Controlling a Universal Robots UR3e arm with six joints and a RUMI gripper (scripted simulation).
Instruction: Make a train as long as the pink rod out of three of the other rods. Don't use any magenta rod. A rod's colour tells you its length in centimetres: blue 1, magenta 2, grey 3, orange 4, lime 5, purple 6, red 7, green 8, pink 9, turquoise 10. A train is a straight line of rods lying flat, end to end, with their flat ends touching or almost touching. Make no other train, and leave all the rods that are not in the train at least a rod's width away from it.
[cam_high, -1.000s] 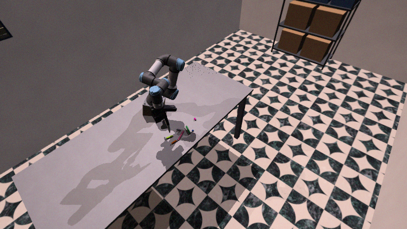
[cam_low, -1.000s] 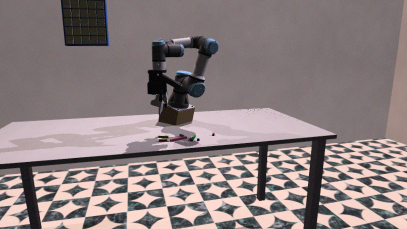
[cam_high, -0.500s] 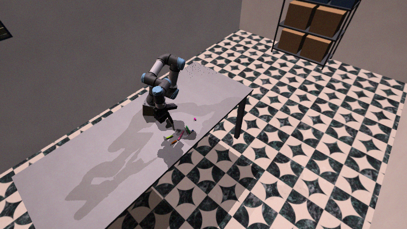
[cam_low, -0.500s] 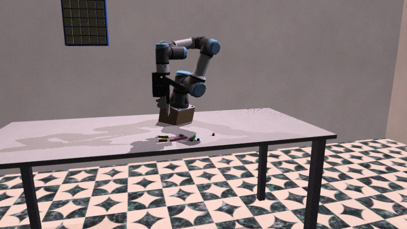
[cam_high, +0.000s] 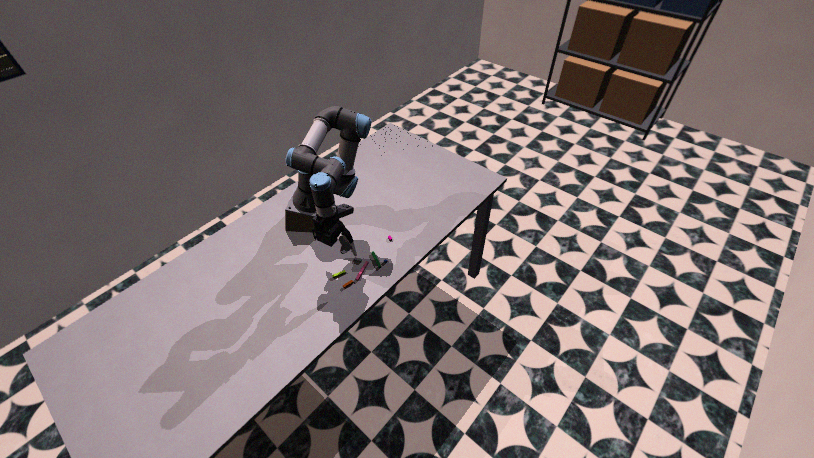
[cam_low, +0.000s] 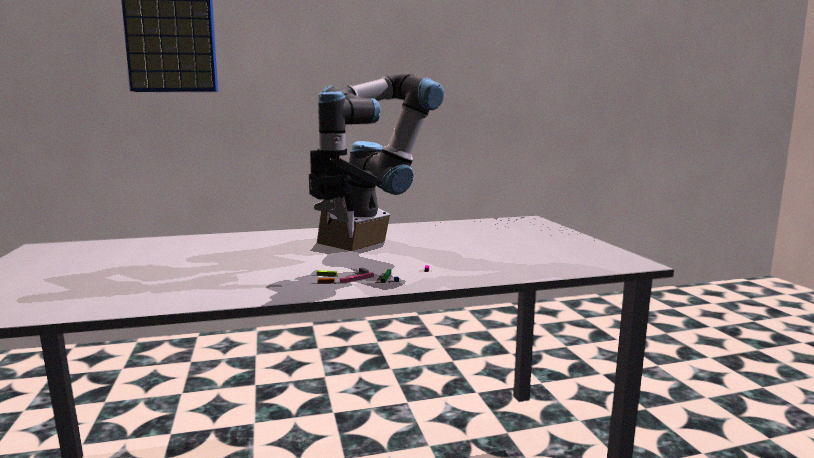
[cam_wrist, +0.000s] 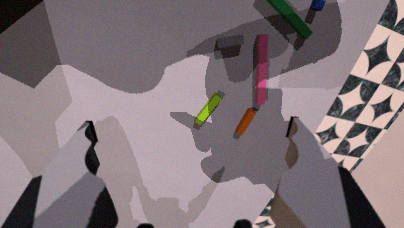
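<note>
The pink rod (cam_high: 361, 270) (cam_low: 356, 277) (cam_wrist: 261, 69) lies flat near the table's front edge. A lime rod (cam_high: 339, 274) (cam_low: 326, 273) (cam_wrist: 208, 108) and an orange rod (cam_high: 347, 283) (cam_low: 325, 280) (cam_wrist: 245, 121) lie apart beside its near end. A grey rod (cam_low: 362, 270) (cam_wrist: 229, 45) lies in shadow beside the pink rod. A green rod (cam_high: 375, 259) (cam_low: 385, 275) (cam_wrist: 290, 17) and a blue rod (cam_low: 396, 279) (cam_wrist: 317, 4) lie beyond it. A magenta rod (cam_high: 389, 238) (cam_low: 425, 267) lies alone to the right. My gripper (cam_high: 347, 242) (cam_low: 341, 219) (cam_wrist: 193, 120) is open and empty, well above the table, over the lime rod.
The rods lie on a grey table (cam_high: 170, 341) (cam_low: 170, 273). The arm's brown base block (cam_low: 352, 232) stands just behind the rods. The table's front edge and the tiled floor (cam_wrist: 372, 95) are close to the right of the rods in the wrist view.
</note>
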